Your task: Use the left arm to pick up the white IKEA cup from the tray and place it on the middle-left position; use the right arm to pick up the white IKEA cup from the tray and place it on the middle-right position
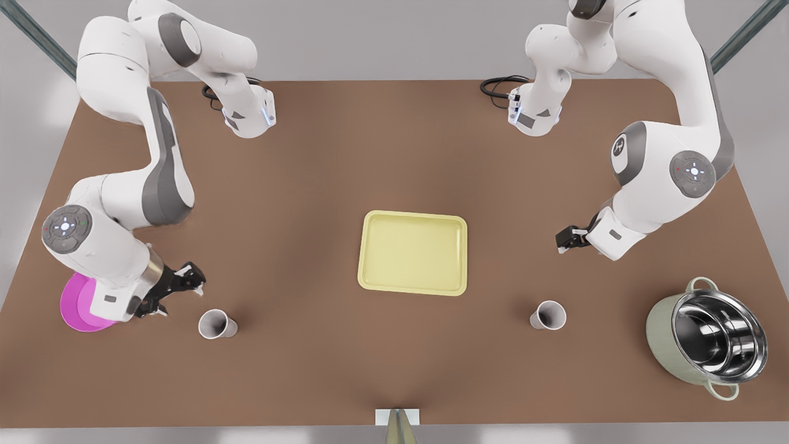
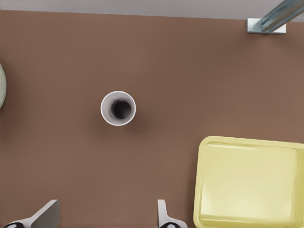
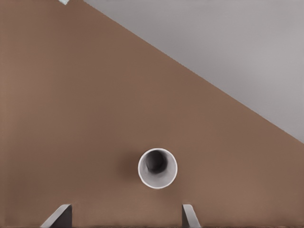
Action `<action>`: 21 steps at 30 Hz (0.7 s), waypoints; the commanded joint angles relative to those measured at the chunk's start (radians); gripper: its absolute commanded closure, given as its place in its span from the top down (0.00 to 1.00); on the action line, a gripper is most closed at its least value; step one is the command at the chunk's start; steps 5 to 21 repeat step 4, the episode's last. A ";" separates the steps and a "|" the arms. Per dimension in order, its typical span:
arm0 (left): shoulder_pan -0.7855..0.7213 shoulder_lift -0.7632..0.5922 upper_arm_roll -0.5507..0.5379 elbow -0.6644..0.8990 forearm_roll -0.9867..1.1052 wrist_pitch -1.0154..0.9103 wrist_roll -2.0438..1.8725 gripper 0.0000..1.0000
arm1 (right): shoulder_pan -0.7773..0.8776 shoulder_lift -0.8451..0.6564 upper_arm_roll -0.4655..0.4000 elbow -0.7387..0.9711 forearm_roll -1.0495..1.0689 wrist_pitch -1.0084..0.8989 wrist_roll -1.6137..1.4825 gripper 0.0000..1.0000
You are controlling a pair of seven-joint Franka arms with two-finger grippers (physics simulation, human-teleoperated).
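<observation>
The tray (image 1: 412,253) lies bare at the middle of the brown table (image 1: 320,160), nothing standing in it. Both white cups stand upright on the tabletop, each with nothing inside. One cup (image 1: 548,315) is on the front view's right, between the tray and a pale green pot (image 1: 706,338) whose steel-lined inside holds nothing. The left wrist view looks down on that cup (image 2: 118,108) with the tray's corner (image 2: 249,183) beside it, so the left gripper (image 1: 571,238) is the one on the front view's right. It hangs above the table, apart from the cup, with fingers (image 2: 45,215) spread and holding nothing. The other cup (image 1: 216,324) stands on the front view's left, near a magenta dish (image 1: 77,305). The right gripper (image 1: 179,288) hovers just beside that cup (image 3: 157,168), fingers (image 3: 189,216) spread wide and gripping nothing.
</observation>
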 commanded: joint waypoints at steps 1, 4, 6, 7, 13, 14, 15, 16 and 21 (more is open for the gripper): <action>0.001 -0.002 0.000 -0.001 -0.001 0.000 0.016 1.00 | -0.032 -0.147 0.004 -0.178 0.003 -0.105 0.444 1.00; -0.001 -0.002 0.000 -0.001 -0.001 0.000 0.016 1.00 | -0.043 -0.268 0.001 -0.424 0.046 0.064 0.492 1.00; -0.001 -0.002 0.000 -0.001 -0.001 0.000 0.016 1.00 | -0.043 -0.268 0.001 -0.424 0.046 0.064 0.492 1.00; -0.001 -0.002 0.000 -0.001 -0.001 0.000 0.016 1.00 | -0.043 -0.268 0.001 -0.424 0.046 0.064 0.492 1.00; -0.001 -0.002 0.000 -0.001 -0.001 0.000 0.016 1.00 | -0.043 -0.268 0.001 -0.424 0.046 0.064 0.492 1.00; -0.001 -0.002 0.000 -0.001 -0.001 0.000 0.016 1.00 | -0.043 -0.268 0.001 -0.424 0.046 0.064 0.492 1.00; -0.001 -0.002 0.000 -0.001 -0.001 0.000 0.016 1.00 | -0.043 -0.268 0.001 -0.424 0.046 0.064 0.492 1.00; -0.001 -0.002 0.000 -0.001 -0.001 0.000 0.016 1.00 | -0.043 -0.268 0.001 -0.424 0.046 0.064 0.492 1.00; -0.001 -0.002 0.000 -0.001 -0.001 0.000 0.016 1.00 | -0.043 -0.268 0.001 -0.424 0.046 0.064 0.492 1.00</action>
